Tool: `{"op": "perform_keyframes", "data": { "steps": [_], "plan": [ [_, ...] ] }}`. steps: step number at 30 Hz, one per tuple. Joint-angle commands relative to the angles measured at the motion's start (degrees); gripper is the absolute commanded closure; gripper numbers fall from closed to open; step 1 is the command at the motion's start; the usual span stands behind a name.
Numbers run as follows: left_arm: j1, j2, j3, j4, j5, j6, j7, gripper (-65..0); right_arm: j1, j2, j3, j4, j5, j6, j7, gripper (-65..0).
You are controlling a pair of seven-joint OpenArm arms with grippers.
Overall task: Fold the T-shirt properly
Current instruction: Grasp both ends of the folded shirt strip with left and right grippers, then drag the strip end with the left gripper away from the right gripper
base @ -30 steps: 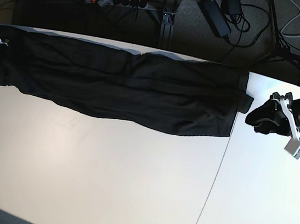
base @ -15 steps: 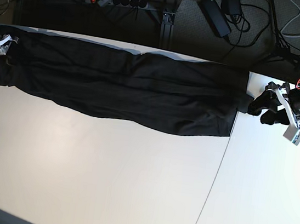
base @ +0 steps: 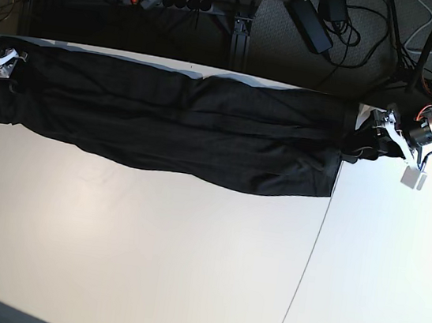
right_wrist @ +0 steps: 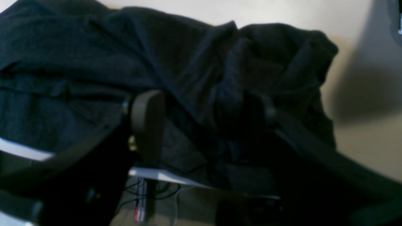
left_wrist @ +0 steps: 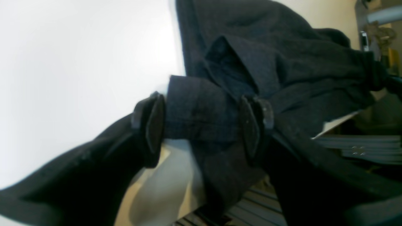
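Note:
The black T-shirt (base: 180,129) lies stretched in a long band along the table's far edge. My left gripper (base: 368,142) is at its right end. In the left wrist view the left gripper (left_wrist: 204,128) has its jaws partly open, and a fold of the T-shirt (left_wrist: 201,113) lies between the fingertips (left_wrist: 154,128). My right gripper (base: 2,63) is at the shirt's left end. In the right wrist view the right gripper (right_wrist: 201,122) also stands open over bunched T-shirt fabric (right_wrist: 194,72). No print shows.
The white table (base: 149,248) has a seam (base: 307,253) running down its right part. Behind the far edge are a power strip (base: 169,0), cables and a black power adapter (base: 310,22) on the dark floor. The shirt's ends lie near the table's far edge.
My left gripper has moved down and to the left at the shirt's right end. My right gripper has stayed almost in place at the left end.

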Motion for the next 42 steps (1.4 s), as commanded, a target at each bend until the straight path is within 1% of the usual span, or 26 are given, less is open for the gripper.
{"op": "perform_keyframes", "data": {
  "steps": [1, 7, 13, 17, 20, 23, 24, 25, 27, 28, 29, 31, 32, 35, 39, 42],
  "plan": [
    [-0.15, -0.28, -0.11, 0.31, 0.35, -0.22, 1.14, -41.1, 0.13, 1.29, 0.74, 0.72, 0.68, 3.52, 0.90, -38.8],
    [-0.20, 1.44, 2.03, 0.31, -0.33, -0.24, 1.09, -41.1, 0.13, 1.29, 0.74, 0.72, 0.66, 3.52, 0.87, -38.8],
    [-1.16, 4.13, 4.13, 0.31, 0.20, -0.26, 0.63, -41.1, 0.13, 1.31, 0.74, 0.72, 0.66, 3.50, 0.70, -38.8],
    [-3.37, 6.08, 4.35, 0.31, 2.29, -0.24, 0.02, -41.1, 0.13, 1.29, 0.74, 0.72, 0.66, 3.52, 0.61, -38.8],
    [-4.94, 7.02, 4.35, 0.15, 5.03, -0.20, -1.07, -41.0, 0.13, 1.29, 0.74, 0.72, 0.66, 3.50, 0.37, -38.7],
    [-5.88, 7.69, 4.35, -0.22, 5.25, -0.17, -1.44, -39.8, 0.13, 1.29, 0.74, 0.72, 0.68, 3.52, 0.24, -38.7],
    [-5.88, 7.85, 4.39, -0.22, 5.29, -0.17, -1.99, -36.7, 0.13, 1.29, 0.74, 0.72, 0.68, 3.52, 0.26, -38.7],
    [-5.86, 7.91, 4.39, -0.22, 5.38, -0.17, -2.40, -31.5, 0.13, 1.29, 0.74, 0.70, 0.68, 3.52, 0.24, -38.7],
    [-5.88, 8.15, 4.39, -0.22, 6.93, -0.20, -3.28, -18.6, 0.13, 1.31, 0.74, 0.72, 0.68, 3.52, 0.26, -38.7],
    [-5.88, 8.33, 4.39, -0.22, 8.13, -0.20, -4.48, -14.3, 0.13, 1.29, 0.74, 0.72, 0.66, 3.52, 0.26, -38.7],
    [-5.88, 8.55, 4.39, -0.22, 9.25, -0.20, -5.86, -12.4, 0.13, 1.29, 0.74, 0.72, 0.68, 3.50, 0.26, -38.7],
    [-6.23, 9.09, 4.39, -0.22, 11.30, -0.20, -8.61, -11.5, 0.13, 1.29, 0.74, 0.72, 0.68, 3.52, 0.26, -38.7],
    [-6.71, 9.53, 4.39, -0.22, 12.90, -0.20, -9.35, -9.8, 0.13, 1.29, 0.74, 0.72, 0.68, 3.50, 0.26, -38.6],
    [-8.79, 10.56, 4.68, -0.28, 16.57, -0.20, -9.64, 0.0, 0.15, 1.29, 0.74, 0.72, 0.74, 3.52, 0.28, -38.6],
    [-12.48, 10.67, 6.49, -0.33, 20.57, -0.22, -9.88, 0.0, 0.17, 1.31, 0.76, 0.72, 1.86, 3.50, 0.28, -38.6],
    [-15.76, 10.62, 8.26, -0.33, 27.52, -0.22, -11.41, 0.0, 0.42, 1.31, 0.76, 0.74, 2.84, 3.50, 0.31, -38.6]
  ]
}}
